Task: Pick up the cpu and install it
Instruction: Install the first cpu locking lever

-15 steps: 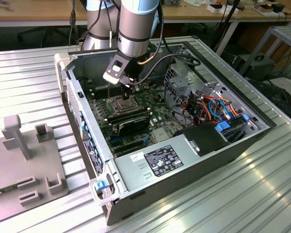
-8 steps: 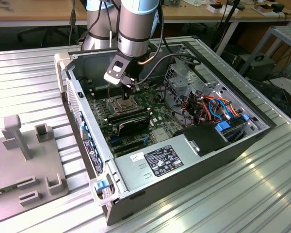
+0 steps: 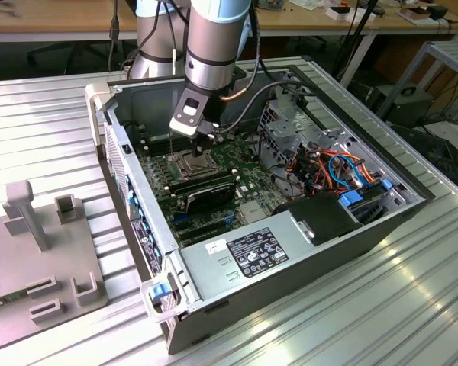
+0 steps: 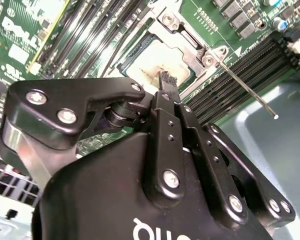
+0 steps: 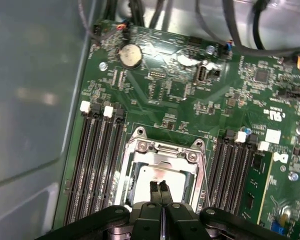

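We are watching the Universal Robots arm [image 3: 214,38] reaching steeply down into an open computer case [image 3: 305,252], with its gripper [image 3: 202,145] pointing straight at the motherboard [image 5: 190,85]. In both wrist views the two black fingers [image 5: 155,187] are pressing flat against each other and are gripping nothing. Their tips are hanging directly over the cpu [image 5: 172,177]. We cannot tell whether they are touching it. The cpu [image 4: 150,62] is sitting inside the metal socket frame [image 5: 165,147], between two banks of memory slots [image 5: 97,165]. The case is lying on its side on a ribbed metal table [image 3: 366,313], with a grey fixture [image 3: 38,252] standing at the exterior view's left. Wooden workbenches [image 3: 61,19] are lining the room behind.
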You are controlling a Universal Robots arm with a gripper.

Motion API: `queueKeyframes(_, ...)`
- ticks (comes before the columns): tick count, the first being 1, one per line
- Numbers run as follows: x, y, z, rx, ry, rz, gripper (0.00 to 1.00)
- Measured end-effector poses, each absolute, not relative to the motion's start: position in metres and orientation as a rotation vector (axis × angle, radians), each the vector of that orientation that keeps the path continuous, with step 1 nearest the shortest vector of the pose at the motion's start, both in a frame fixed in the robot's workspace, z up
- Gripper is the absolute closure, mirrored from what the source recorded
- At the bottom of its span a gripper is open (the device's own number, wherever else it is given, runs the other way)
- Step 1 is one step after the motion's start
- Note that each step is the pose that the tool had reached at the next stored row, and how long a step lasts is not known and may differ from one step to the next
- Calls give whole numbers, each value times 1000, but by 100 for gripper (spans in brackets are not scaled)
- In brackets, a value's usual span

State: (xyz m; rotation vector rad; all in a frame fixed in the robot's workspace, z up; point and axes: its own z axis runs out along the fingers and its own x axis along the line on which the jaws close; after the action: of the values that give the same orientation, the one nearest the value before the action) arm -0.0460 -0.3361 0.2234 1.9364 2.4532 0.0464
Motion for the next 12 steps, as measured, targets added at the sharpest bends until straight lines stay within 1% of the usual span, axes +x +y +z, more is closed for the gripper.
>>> queueKeyframes(12,-46,-336,223,1827,2538,48,89)
